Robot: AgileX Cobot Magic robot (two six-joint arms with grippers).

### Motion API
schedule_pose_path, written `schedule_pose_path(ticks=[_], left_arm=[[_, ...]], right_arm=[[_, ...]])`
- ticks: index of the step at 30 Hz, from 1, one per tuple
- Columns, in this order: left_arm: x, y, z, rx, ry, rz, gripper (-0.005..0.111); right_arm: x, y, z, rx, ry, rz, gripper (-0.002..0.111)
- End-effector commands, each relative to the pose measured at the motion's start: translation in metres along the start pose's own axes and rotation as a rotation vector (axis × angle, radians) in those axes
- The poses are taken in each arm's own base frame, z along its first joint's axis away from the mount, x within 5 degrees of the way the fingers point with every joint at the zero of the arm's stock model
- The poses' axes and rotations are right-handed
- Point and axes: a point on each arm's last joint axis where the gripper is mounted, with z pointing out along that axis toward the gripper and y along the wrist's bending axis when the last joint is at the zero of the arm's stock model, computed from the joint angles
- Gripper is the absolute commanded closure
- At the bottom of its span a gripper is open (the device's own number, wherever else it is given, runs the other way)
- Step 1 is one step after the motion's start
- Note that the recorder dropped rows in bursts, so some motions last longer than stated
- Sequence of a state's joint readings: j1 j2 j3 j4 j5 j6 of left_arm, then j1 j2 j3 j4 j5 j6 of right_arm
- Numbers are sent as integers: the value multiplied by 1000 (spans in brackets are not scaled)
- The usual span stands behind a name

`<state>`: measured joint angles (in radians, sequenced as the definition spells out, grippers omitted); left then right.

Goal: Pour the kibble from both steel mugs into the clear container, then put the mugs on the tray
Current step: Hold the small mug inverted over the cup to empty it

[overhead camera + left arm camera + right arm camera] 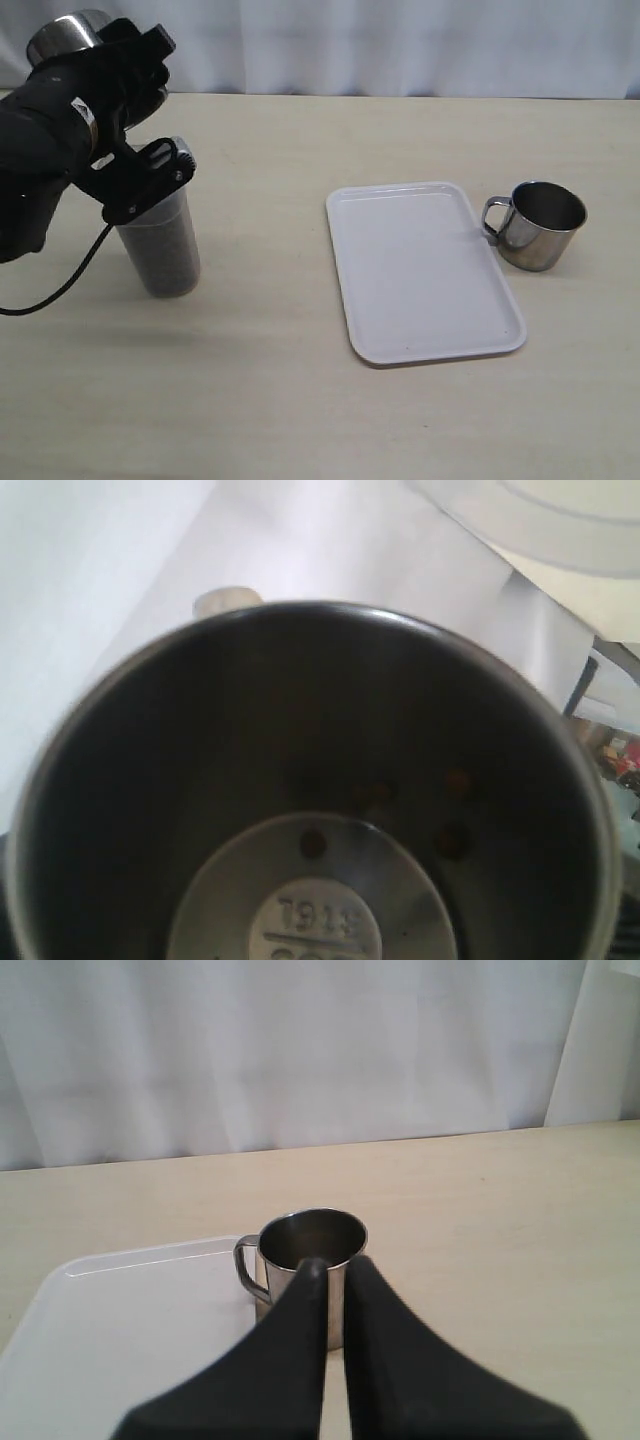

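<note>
Currently, one mug (68,35) is clamped aloft by the left gripper (108,55).
It is held tilted, up and left of the container (160,250) in the exterior view; a few kibble (313,843) pellets are seen inside it, more in the container. The second mug (535,225) is stood upright on the table (300,400), just right of the tray (420,270). The right gripper (335,1272) is closed, empty, pointed toward that mug.

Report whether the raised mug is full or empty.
Nearly empty: only a few kibble pellets show inside the mug; its stamped bottom is mostly bare.
</note>
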<state>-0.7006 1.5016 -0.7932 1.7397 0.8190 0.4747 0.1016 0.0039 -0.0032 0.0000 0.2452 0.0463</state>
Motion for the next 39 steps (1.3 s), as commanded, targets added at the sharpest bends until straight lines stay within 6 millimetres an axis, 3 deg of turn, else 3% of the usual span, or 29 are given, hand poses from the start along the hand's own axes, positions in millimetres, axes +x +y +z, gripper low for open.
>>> schedule_pose_path(ticks=[1,9,18,23,35,39], left_arm=[[-2,6,-9,-3,56,24,107],[-11,13,-20,-24,46,26,107],[-11,-8,-22,51,157,84,107],[-19,-6,-24,18,103,50,107],[-15,-7,-27,32,167,-9,107],[-28,-12,-30,15,93,106,107]], right_arm=[[1,0,0,5,3,7,104],[1,0,0,5,3,7,104],[1,0,0,5,3,7,104],[1,0,0,2,3,22,104],[1,0,0,2,3,22,104],[1,0,0,2,3,22,104]])
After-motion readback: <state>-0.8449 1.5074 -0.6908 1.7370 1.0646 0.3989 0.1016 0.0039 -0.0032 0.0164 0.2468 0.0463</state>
